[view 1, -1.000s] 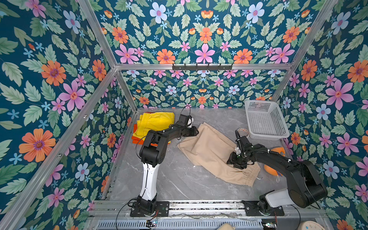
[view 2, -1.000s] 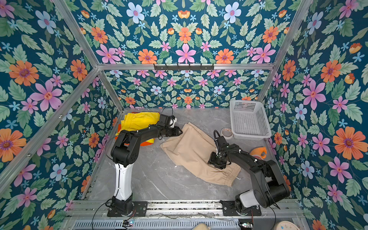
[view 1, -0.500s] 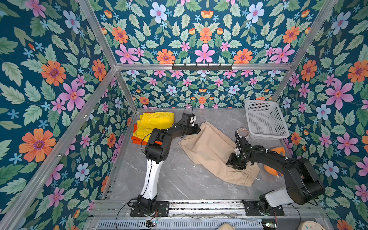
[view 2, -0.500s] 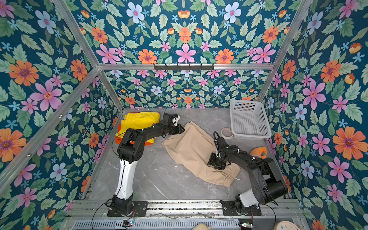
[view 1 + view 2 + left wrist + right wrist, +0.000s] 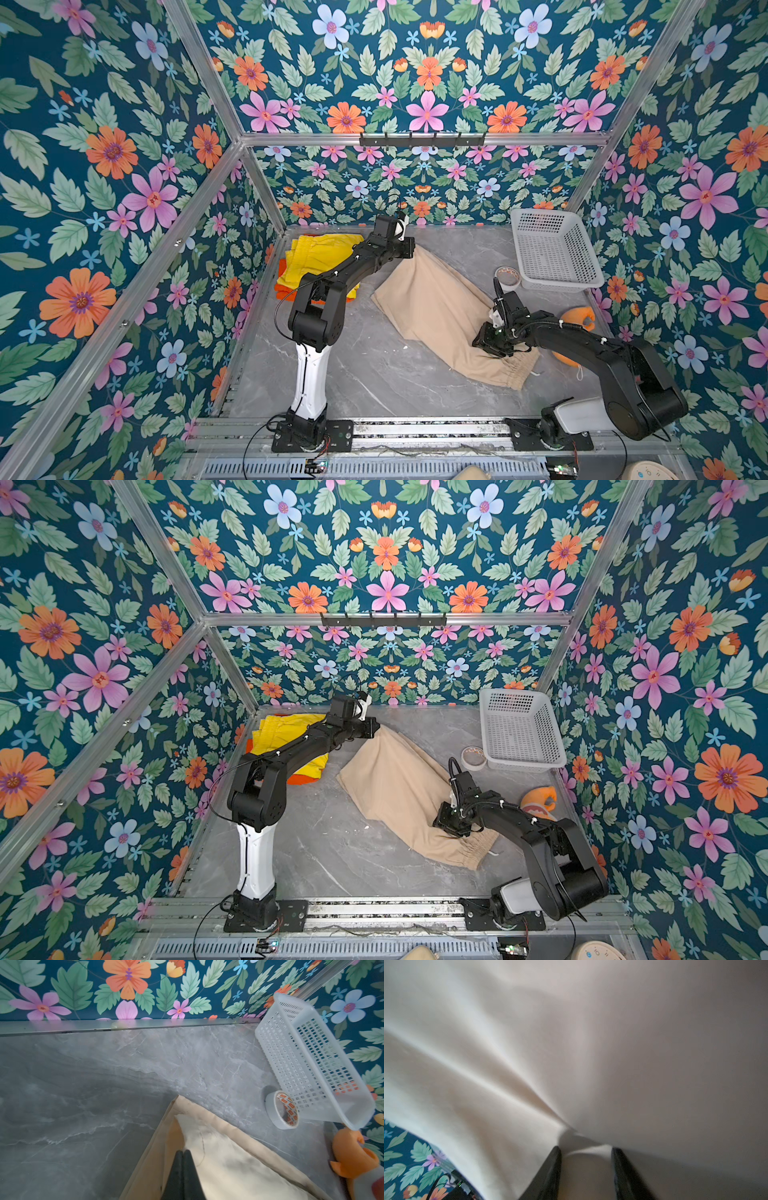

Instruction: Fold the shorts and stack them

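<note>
Counting from the left across the bench (image 5: 374, 386): three pairs of shorts, two grippers, one tape roll, one basket, one plush toy. At 10 o'clock, close to the left wall, the yellow shorts (image 5: 320, 253) lie folded on the orange shorts (image 5: 284, 286), whose edge shows along the stack's near and left sides. The widest bare stretch runs from 8 to 6 o'clock, between the front rail and the near edge of the beige shorts (image 5: 432, 303). At 12 o'clock the left gripper (image 5: 183, 1153) is pinched tight on the far hem corner of that beige pair, which lies diagonally across the middle down to its gathered waistband at 5 o'clock. Just short of that waistband, at 4 o'clock, the right gripper (image 5: 586, 1153) presses on the cloth, jaws partly apart with a ridge of beige fabric between them. At 2 o'clock the tape roll (image 5: 508, 277) sits just beside the white basket (image 5: 540, 214) in the far right corner. The orange plush toy (image 5: 575, 320) lies at 3 o'clock by the right wall, partly behind the right arm.
</note>
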Tool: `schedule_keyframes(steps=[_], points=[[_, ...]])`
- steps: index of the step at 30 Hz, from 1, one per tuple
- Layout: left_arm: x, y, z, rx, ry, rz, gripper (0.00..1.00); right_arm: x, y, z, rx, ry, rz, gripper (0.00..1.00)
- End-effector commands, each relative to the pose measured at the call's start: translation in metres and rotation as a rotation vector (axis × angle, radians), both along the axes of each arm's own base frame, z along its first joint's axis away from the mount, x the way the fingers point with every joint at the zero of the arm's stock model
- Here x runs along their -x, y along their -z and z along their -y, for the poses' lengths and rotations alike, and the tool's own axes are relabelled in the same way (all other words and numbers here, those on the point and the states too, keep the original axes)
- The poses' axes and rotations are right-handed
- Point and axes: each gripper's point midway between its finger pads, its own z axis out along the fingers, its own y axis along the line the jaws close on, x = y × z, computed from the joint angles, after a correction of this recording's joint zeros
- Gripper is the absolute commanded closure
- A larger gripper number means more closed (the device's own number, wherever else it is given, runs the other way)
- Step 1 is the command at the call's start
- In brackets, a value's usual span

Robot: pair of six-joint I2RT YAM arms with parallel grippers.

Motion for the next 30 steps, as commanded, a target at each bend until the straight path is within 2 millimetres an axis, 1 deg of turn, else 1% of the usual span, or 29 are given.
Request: schedule_keyframes(steps=[1, 3, 6, 8, 10, 11, 13, 15, 16, 18, 20, 21, 23, 26, 28, 30], points=[[-0.014, 0.022, -0.009, -0.101, -0.013, -0.001, 1.0, 0.037, 0.014, 0.019, 0.087, 0.003, -0.139, 0.58], [-0.023, 0.037, -0.004, -0.122, -0.004, -0.035, 0.98, 0.032, 0.01, 0.017, 0.079, 0.012, -0.119, 0.58], [-0.035, 0.05, 0.0, -0.131, -0.007, -0.045, 0.95, 0.02, 0.001, 0.013, 0.06, 0.029, -0.08, 0.57], [-0.04, 0.053, -0.004, -0.157, -0.025, -0.048, 0.82, 0.012, -0.006, 0.01, 0.05, 0.034, -0.06, 0.55], [-0.041, 0.048, -0.008, -0.184, -0.035, -0.052, 0.61, 0.003, -0.021, 0.006, 0.03, 0.037, -0.023, 0.52], [-0.039, 0.043, -0.01, -0.194, -0.038, -0.049, 0.57, 0.0, -0.029, 0.005, 0.025, 0.038, -0.003, 0.5], [-0.032, 0.027, -0.018, -0.216, -0.053, -0.042, 0.52, -0.008, -0.056, 0.004, 0.014, 0.045, 0.054, 0.47], [-0.02, 0.005, -0.024, -0.219, -0.056, -0.021, 0.5, -0.012, -0.081, 0.008, 0.016, 0.064, 0.116, 0.45], [-0.011, -0.006, -0.024, -0.206, -0.046, -0.009, 0.51, -0.014, -0.094, 0.011, 0.013, 0.077, 0.151, 0.45], [0.01, -0.026, -0.014, -0.157, 0.002, 0.017, 0.52, -0.012, -0.108, 0.019, -0.001, 0.112, 0.179, 0.45], [0.032, -0.032, 0.0, -0.114, 0.061, 0.015, 0.53, -0.006, -0.112, 0.029, -0.021, 0.157, 0.174, 0.45], [0.044, -0.031, 0.01, -0.082, 0.094, 0.002, 0.54, -0.002, -0.111, 0.033, -0.026, 0.175, 0.171, 0.45], [0.062, -0.019, 0.025, -0.041, 0.148, -0.035, 0.55, 0.005, -0.105, 0.04, -0.019, 0.195, 0.157, 0.45], [0.082, 0.019, 0.037, -0.04, 0.188, -0.118, 0.57, 0.016, -0.09, 0.039, -0.028, 0.199, 0.109, 0.46], [0.09, 0.047, 0.032, -0.046, 0.173, -0.189, 0.57, 0.022, -0.076, 0.038, -0.031, 0.202, 0.068, 0.46], [0.098, 0.068, 0.025, -0.065, 0.155, -0.222, 0.57, 0.026, -0.063, 0.041, -0.015, 0.211, 0.037, 0.46]])
